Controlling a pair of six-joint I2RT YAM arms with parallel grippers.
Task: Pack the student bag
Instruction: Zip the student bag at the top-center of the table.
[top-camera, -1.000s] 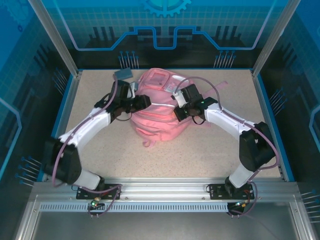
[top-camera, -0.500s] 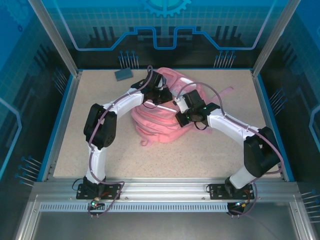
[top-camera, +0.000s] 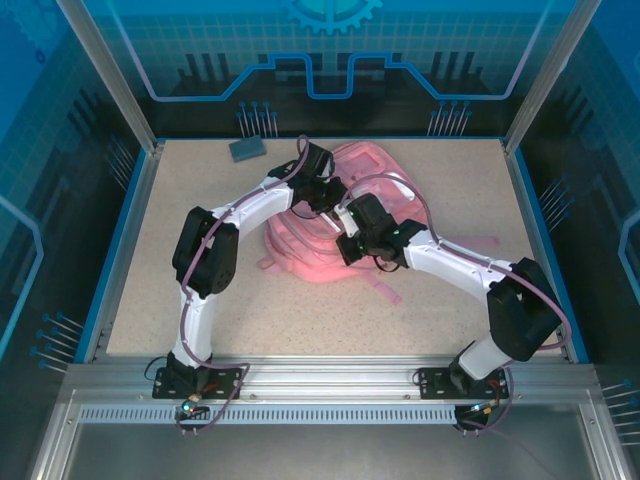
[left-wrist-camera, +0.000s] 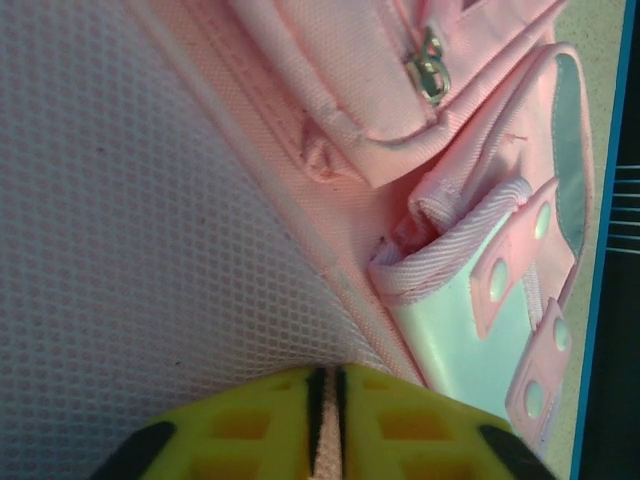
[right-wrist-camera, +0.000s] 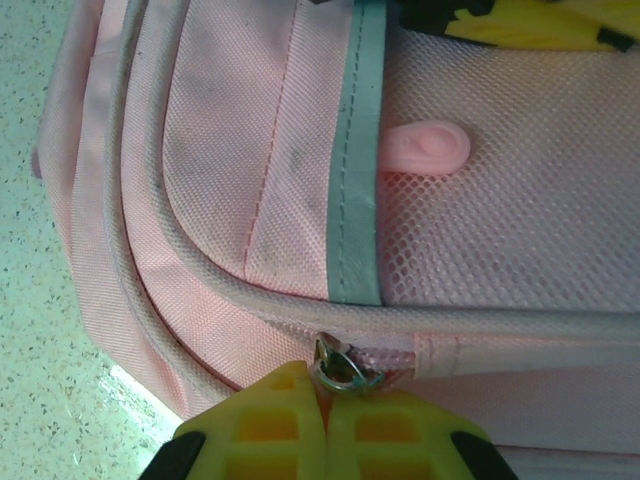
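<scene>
The speckled table (top-camera: 440, 300) carries the student bag (top-camera: 305, 250), slumped just toward 12 o'clock of centre. A grey case (top-camera: 248, 149) lies apart from the bag, at its 10 o'clock. The left gripper (left-wrist-camera: 326, 385), jaws almost together, pinches a fold of the bag's pink fabric. The right gripper (right-wrist-camera: 325, 385) is clamped tight on a metal zip pull (right-wrist-camera: 340, 368).

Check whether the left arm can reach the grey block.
Probably yes: the grey block lies on bare table near the left gripper, which would first have to release the student bag.
</scene>
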